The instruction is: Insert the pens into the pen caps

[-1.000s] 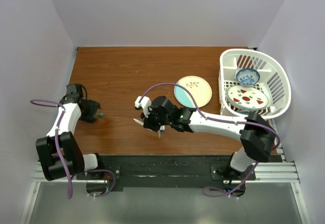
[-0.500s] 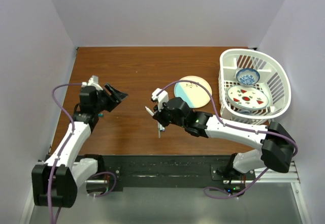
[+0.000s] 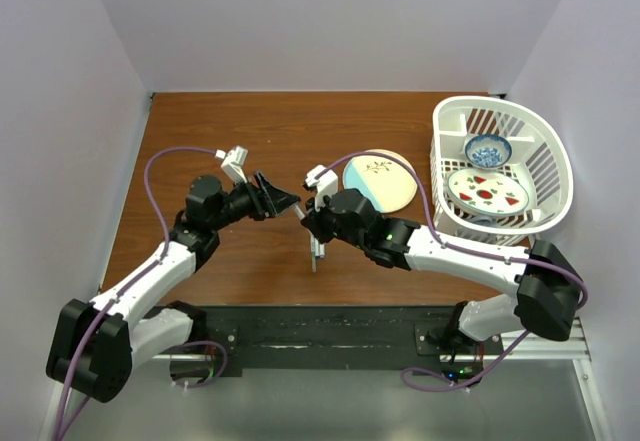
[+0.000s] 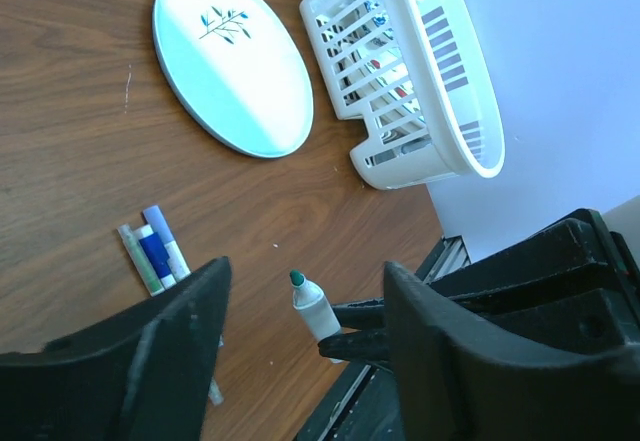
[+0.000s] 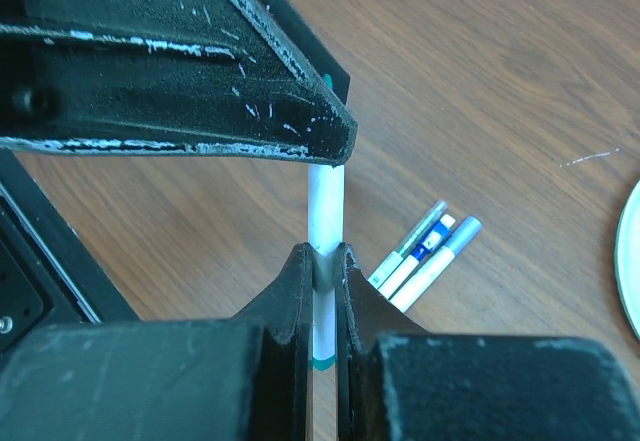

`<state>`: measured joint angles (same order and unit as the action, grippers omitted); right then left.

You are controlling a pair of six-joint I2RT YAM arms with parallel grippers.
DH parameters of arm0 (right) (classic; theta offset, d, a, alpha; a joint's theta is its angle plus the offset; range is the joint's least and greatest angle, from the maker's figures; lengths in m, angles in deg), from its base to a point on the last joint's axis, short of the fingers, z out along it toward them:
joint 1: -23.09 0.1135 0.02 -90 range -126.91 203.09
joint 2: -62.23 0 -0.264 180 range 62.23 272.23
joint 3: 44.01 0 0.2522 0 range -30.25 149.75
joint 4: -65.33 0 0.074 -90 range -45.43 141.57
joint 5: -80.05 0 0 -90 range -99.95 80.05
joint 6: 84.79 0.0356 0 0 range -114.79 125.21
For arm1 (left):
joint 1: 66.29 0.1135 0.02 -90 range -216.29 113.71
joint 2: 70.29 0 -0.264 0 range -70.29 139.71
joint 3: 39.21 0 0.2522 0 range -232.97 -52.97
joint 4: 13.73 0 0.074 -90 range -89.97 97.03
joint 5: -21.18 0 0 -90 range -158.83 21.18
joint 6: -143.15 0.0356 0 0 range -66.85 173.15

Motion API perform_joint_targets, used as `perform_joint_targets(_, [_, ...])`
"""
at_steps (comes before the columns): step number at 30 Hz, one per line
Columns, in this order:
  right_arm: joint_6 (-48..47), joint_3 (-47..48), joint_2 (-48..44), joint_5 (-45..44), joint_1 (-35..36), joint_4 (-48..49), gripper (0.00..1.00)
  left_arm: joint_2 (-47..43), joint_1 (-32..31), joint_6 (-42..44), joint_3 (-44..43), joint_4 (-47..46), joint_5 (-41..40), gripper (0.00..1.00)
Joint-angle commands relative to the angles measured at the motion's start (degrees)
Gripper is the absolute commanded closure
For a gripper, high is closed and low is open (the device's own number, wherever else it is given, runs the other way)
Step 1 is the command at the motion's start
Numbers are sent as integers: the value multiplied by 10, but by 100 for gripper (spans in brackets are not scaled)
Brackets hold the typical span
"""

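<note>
Right claw (image 5: 322,266) clamped on green-tipped pen (image 5: 324,211), left claw (image 4: 305,271) apart and empty; pen may jab it and skew.

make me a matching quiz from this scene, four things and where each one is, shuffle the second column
Things
1. green-tipped pen
2. pale round plate
3. blue patterned bowl
4. loose pens

Places
a. inside the white basket
b. lying side by side on the table
c. clamped in the right gripper
d. flat on the table next to the basket

Pairs: 1-c, 2-d, 3-a, 4-b
</note>
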<state>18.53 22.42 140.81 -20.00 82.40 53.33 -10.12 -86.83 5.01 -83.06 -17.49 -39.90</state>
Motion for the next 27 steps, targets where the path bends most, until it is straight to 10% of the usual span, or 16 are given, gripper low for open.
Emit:
perform_joint_targets(1, [21, 27, -3, -29, 1, 21, 100, -2, -10, 29, 6, -30, -14, 40])
perform_joint_targets(13, [36, 32, 4, -31, 1, 22, 100, 36, -39, 13, -4, -67, 19, 100])
perform_joint_targets(19, [35, 36, -1, -4, 0, 7, 57, 14, -39, 23, -20, -45, 21, 100])
perform_joint_targets(27, [36, 44, 24, 8, -2, -10, 61, 5, -40, 10, -30, -47, 39, 100])
